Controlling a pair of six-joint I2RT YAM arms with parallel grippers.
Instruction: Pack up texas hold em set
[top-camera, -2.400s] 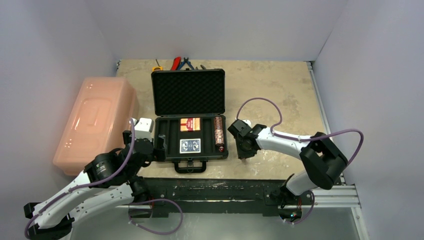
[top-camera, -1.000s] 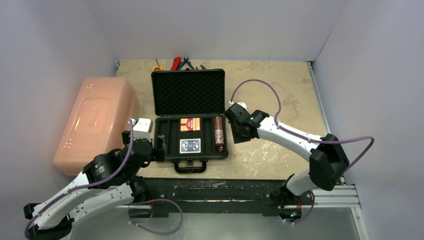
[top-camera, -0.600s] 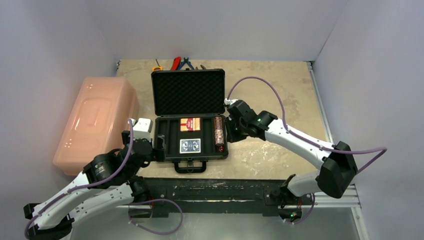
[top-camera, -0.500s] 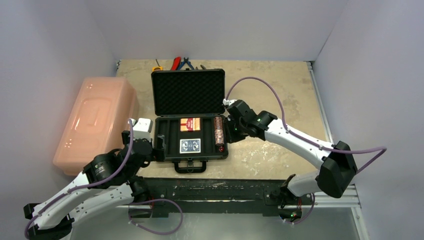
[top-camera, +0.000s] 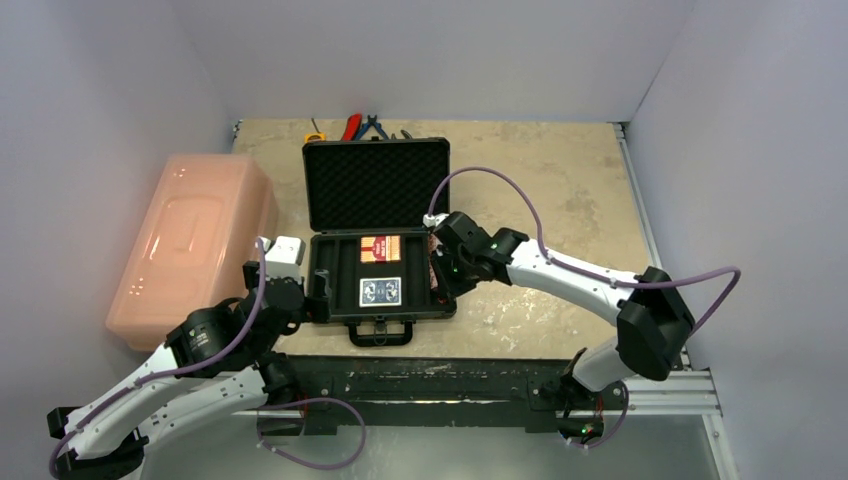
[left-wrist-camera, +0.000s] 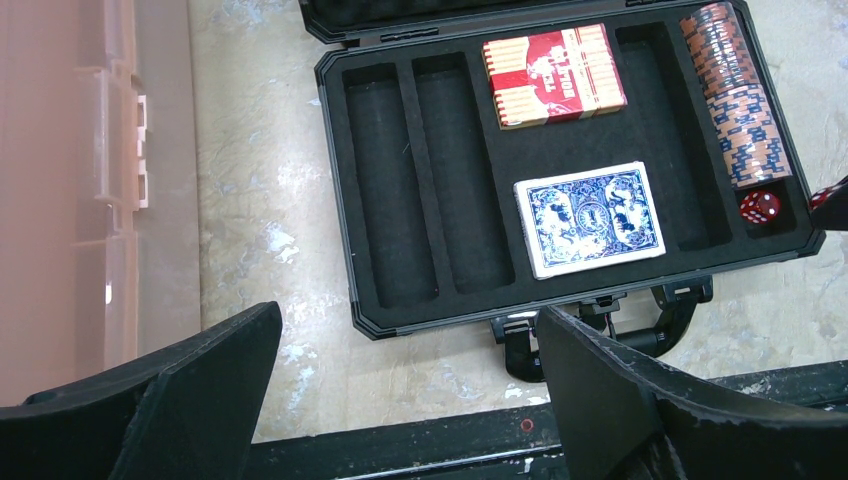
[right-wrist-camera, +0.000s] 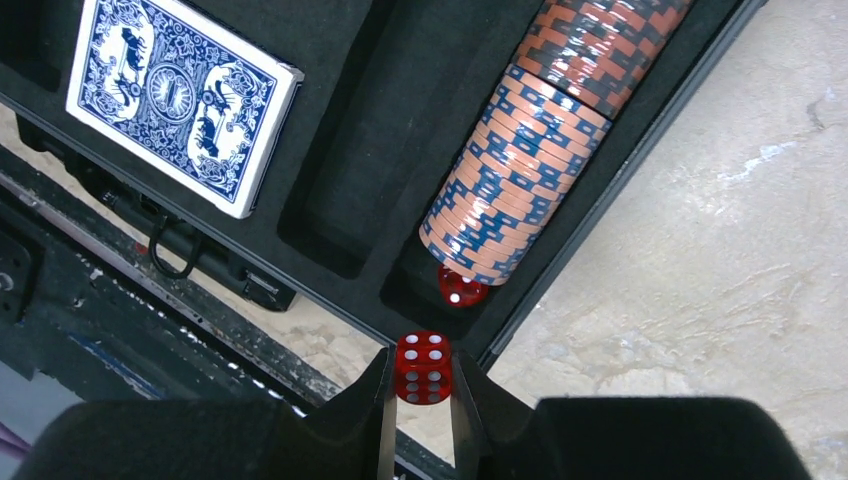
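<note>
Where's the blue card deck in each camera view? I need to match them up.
Top external: blue deck sits centre-left, in the case's near half.
Left wrist: right of centre.
Right wrist: upper left corner.
Shared landmark: the case's front rim, running along the deck's near edge.

Case (left-wrist-camera: 372, 190) black; red deck (left-wrist-camera: 555, 75) white-striped; blue deck (left-wrist-camera: 590, 218) ornate; chip roll (left-wrist-camera: 738, 95) orange-blue banded; die (right-wrist-camera: 422, 367) red, white pips.

One case (top-camera: 377, 185) holds two card decks, red deck (left-wrist-camera: 553, 75) and blue deck (left-wrist-camera: 589, 219), plus two chip rolls (right-wrist-camera: 510, 190) along its 3 o'clock side. Two dice: boxed die (left-wrist-camera: 760, 206) at its 5 o'clock corner, held die (right-wrist-camera: 422, 362) in the right gripper (right-wrist-camera: 421, 378). One pink bin (top-camera: 190, 240) at 9 o'clock.
</note>
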